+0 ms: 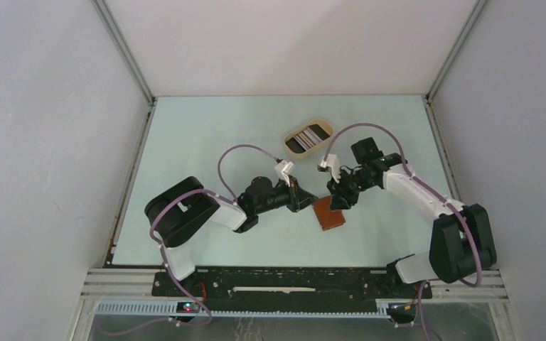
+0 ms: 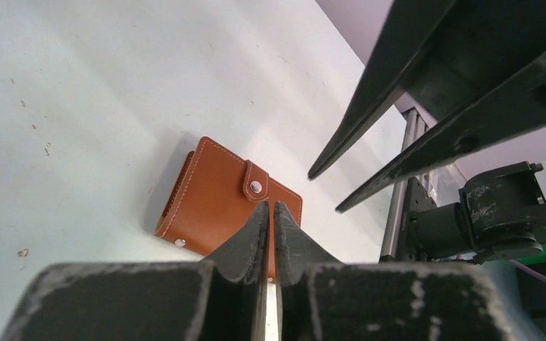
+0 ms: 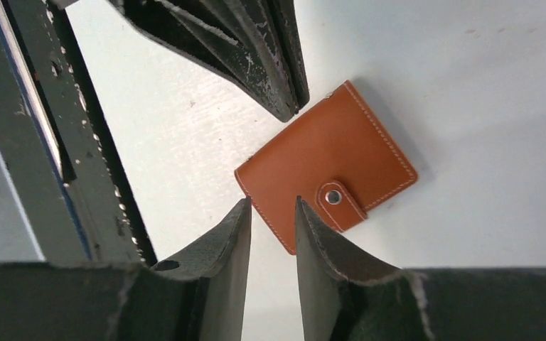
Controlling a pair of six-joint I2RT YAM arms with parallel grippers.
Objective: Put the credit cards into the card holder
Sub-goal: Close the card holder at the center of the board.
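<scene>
the card holder (image 3: 327, 163) lies flat on the pale green table (image 1: 206, 142), near the middle and slightly right. it is folded shut, with its small tab snapped over the front. both arms reach in over it from either side.

the left gripper (image 2: 271, 213) has its jaws almost together, with only a thin slit between them, and holds nothing. its tips hang just left of the card holder. the right gripper (image 3: 271, 213) has its jaws partly apart with a clear gap and nothing between them. it sits at the card holder's far right side. i cannot tell whether either gripper touches the leather.

the credit cards (image 1: 308, 137), dark and pale, lie in a beige oval tray (image 1: 288, 140) farther back on the table, well apart from the card holder.
</scene>
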